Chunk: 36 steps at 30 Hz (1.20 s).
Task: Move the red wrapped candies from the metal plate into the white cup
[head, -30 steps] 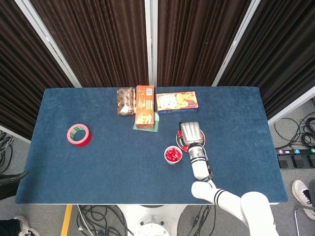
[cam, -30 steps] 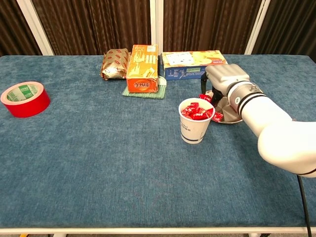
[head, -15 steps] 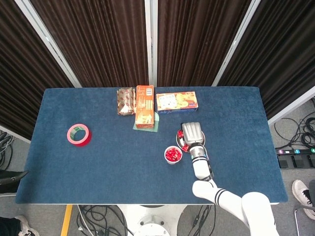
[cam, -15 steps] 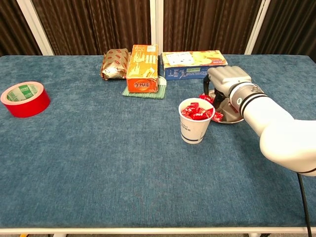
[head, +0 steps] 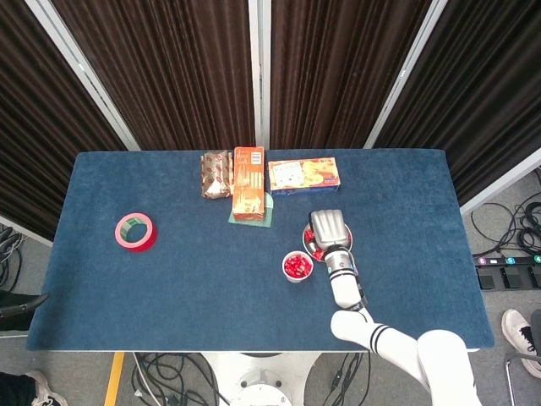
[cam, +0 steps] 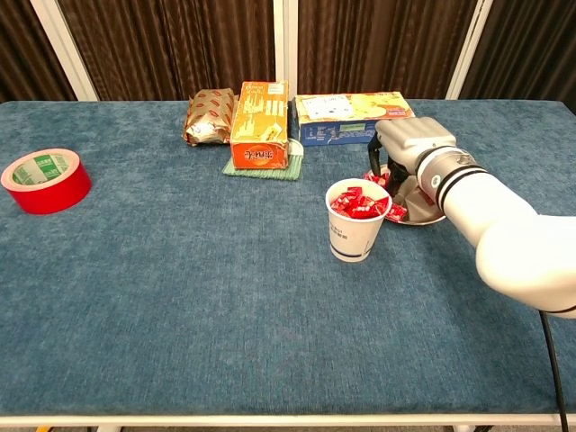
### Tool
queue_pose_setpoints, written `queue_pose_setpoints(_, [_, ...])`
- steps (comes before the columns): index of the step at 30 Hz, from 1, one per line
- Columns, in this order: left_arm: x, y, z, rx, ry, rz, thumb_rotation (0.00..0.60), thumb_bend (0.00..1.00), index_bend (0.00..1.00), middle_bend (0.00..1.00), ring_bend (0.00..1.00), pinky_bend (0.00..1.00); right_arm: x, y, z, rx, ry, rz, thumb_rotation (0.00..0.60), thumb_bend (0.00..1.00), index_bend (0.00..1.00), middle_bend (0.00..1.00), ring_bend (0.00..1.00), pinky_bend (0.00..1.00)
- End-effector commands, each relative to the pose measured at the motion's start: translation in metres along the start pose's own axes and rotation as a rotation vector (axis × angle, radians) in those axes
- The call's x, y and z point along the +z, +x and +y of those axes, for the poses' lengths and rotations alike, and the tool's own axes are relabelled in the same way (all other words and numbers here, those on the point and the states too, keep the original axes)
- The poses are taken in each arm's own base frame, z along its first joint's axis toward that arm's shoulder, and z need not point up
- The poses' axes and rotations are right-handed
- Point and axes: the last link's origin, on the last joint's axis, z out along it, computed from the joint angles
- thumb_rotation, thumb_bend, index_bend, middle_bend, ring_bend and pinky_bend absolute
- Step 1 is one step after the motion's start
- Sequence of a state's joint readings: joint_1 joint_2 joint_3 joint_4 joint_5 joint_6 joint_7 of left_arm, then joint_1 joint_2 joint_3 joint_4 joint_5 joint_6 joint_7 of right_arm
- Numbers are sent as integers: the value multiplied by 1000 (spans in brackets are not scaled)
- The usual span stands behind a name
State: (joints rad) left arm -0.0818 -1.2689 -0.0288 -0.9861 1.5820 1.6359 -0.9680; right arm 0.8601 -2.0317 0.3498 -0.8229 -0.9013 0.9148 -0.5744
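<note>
The right hand (cam: 407, 144) is positioned over the metal plate (cam: 430, 215), palm down, with its fingers (cam: 372, 167) reaching toward the left part of the plate. From above, the right hand (head: 328, 229) covers most of the plate (head: 347, 242). Whether the fingers have hold of a candy cannot be told; their tips are hidden behind the hand and the rim of the cup. The left hand does not appear in either view.

The white cup (cam: 354, 237) stands upright on the blue table (cam: 180, 297), just beside the plate on its left, and is filled to the rim with red candies (cam: 356, 202). From above, the cup (head: 297, 267) sits in front of and to the left of the plate. A few loose red candies (cam: 395, 212) remain on the plate at its near left edge, close to the cup's rim.

Along the far side of the table: a brown snack bag (cam: 209, 115), an orange box (cam: 261, 125) standing on a green cloth (cam: 292, 166), and a flat biscuit box (cam: 351, 115) lying behind the hand. A red tape roll (cam: 43, 179) lies well apart at the left edge of the table
</note>
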Motion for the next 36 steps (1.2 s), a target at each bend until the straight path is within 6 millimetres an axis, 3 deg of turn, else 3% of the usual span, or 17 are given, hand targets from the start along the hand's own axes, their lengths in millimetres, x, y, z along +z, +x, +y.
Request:
queue_pose_setpoints(1, [0, 0, 0, 0, 0, -1, 533, 121, 126, 75, 34, 110, -2, 7, 3, 3, 6, 25, 600, 166, 617, 1000, 1000, 1000])
queue_pose_setpoints(10, [0, 1, 3, 2, -7, 5, 529, 121, 126, 75, 34, 110, -27, 43, 8, 20, 66, 146, 600, 167, 618, 1000, 1000, 1000])
queue_pose_setpoints(17, [-1, 1, 6, 2, -9, 15, 527, 121, 126, 75, 34, 110, -77, 74, 4, 32, 173, 228, 600, 167, 618, 1000, 1000, 1000])
queue_pose_setpoints(27, [-2, 5, 10, 8, -15, 28, 527, 120, 126, 75, 34, 110, -115, 65, -10, 16, 267, 191, 600, 167, 618, 1000, 1000, 1000])
queue_pose_setpoints(36, [-2, 7, 10, 3, -11, 36, 529, 120, 126, 75, 34, 110, -114, 50, -17, 7, 284, 130, 600, 127, 608, 1000, 1000, 1000])
